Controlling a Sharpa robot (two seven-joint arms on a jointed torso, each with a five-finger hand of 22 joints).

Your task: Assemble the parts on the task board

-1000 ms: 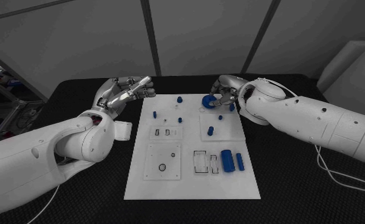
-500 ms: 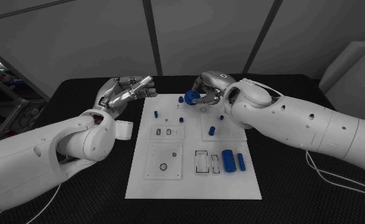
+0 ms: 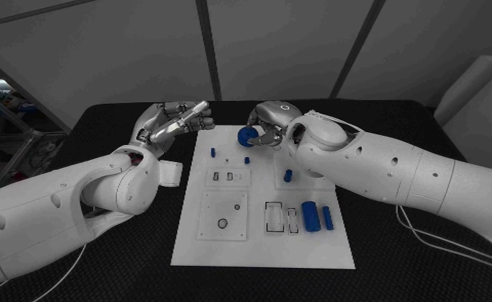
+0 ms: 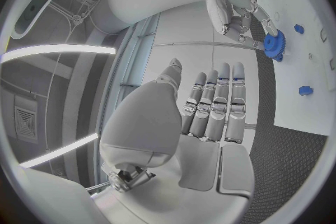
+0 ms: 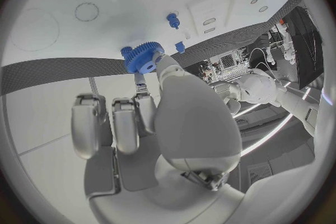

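My right wrist view shows teeth on the blue gear (image 5: 143,57); in the head view it reads as a blue lump. My right robot hand (image 3: 269,126) pinches it above the far end of the task board (image 3: 261,245), further left than a second ago. My left robot hand (image 3: 172,123) hovers released, fingers straight, over the tabletop (image 3: 102,273) beside the board's far-left corner. Blue pegs (image 3: 310,216) lie near-right.

Task board (image 3: 261,245) mid table (image 3: 102,273), gear (image 3: 246,136) over its far edge, cylinders (image 3: 308,216) near-right
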